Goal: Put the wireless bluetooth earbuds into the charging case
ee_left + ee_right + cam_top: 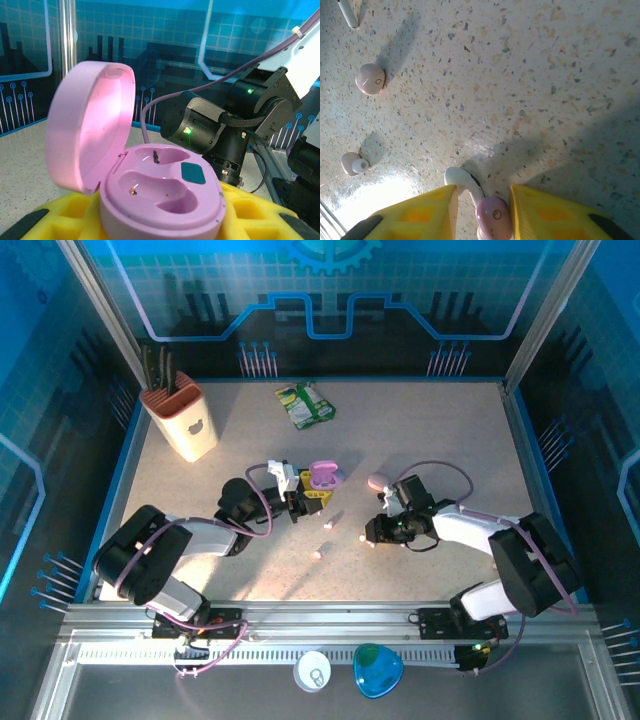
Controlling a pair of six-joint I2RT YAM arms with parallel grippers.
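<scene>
Item 1, charging case (324,478): pink-lilac, pebble-shaped, near the table's middle; lid hinged up and open; in the left wrist view both wells sit bare, with a teal patch beside them and small dark specks inside.

Item 2, left gripper (312,492): yellow fingers clamped on the base of the charging case, holding it off the table (450,430).

Item 3, right gripper (484,210): low over the table, to the right of the case; yellow fingers drawn in on either side of the earbud (492,216), not yet closed on it.

Item 4, earbud: pink body, white stem, resting on the speckled surface between the fingers.

Item 5, loose earbuds, on the table between the two grippers: pink earbud (370,79); pink earbud with white tip (354,164), nearer the bright glare; white stem (347,12) at the picture's upper edge, only partly seen.

Item 6, second case (378,481): pink, closed, just beside the right arm's wrist, near the open case.

Item 7, surroundings: beige knife block (182,422) at the far left corner; green packet (305,404) at the far edge; white disc (312,671) and blue pod (378,670) below the front rail; the right arm's dark wrist stands close behind the open case in the left wrist view.
</scene>
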